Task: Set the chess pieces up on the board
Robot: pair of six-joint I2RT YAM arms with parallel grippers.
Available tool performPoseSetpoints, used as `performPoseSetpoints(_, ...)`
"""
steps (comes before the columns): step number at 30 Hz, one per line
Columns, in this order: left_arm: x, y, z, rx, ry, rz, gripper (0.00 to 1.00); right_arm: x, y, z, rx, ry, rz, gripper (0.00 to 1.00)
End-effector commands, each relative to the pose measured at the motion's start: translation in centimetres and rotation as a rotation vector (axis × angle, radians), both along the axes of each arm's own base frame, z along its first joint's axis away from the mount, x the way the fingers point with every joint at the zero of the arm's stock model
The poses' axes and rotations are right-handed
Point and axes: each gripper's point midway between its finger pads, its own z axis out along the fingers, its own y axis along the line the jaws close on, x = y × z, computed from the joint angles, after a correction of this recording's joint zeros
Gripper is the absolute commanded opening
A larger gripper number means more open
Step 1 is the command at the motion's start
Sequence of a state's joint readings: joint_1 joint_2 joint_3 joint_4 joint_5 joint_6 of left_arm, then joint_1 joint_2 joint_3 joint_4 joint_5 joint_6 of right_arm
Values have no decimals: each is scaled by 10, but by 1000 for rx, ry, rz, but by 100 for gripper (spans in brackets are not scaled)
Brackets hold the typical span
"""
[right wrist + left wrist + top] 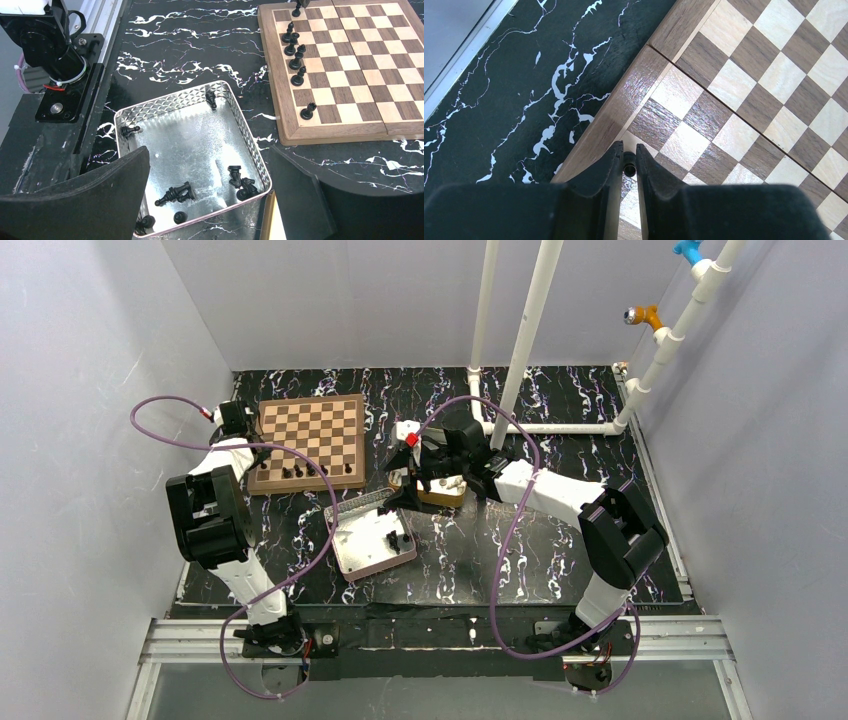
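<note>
Pinching one chess piece (629, 169), left fingers (606, 172) overhang the board (744, 100).

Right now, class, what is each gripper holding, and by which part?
The left gripper pinches a black chess piece by its rounded top, above the edge of the board. The right gripper is open and holds nothing.

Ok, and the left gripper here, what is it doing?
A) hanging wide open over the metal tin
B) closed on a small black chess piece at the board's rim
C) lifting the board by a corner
B: the left gripper has its fingers drawn in narrowly around a small black chess piece, just inside the rim of the board.
</note>
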State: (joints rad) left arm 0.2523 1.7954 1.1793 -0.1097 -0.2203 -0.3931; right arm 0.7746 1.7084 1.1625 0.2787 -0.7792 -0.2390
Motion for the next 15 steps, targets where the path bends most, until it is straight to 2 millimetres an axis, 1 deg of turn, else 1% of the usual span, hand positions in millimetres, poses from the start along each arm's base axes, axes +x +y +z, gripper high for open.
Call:
performPoseSetpoints(1,4,7,11,22,-11,12,16,5,4,16,37,-23,11,95)
performPoseSetpoints(4,4,6,11,22,-11,9,21,5,4,15,36,-22,9,95)
performPoseSetpoints(6,5,6,12,21,-10,7,22,5,4,16,37,-24,10,95)
performPoseSetpoints(15,-1,2,7,4,8,1,21,5,3,14,36,-23,12,95)
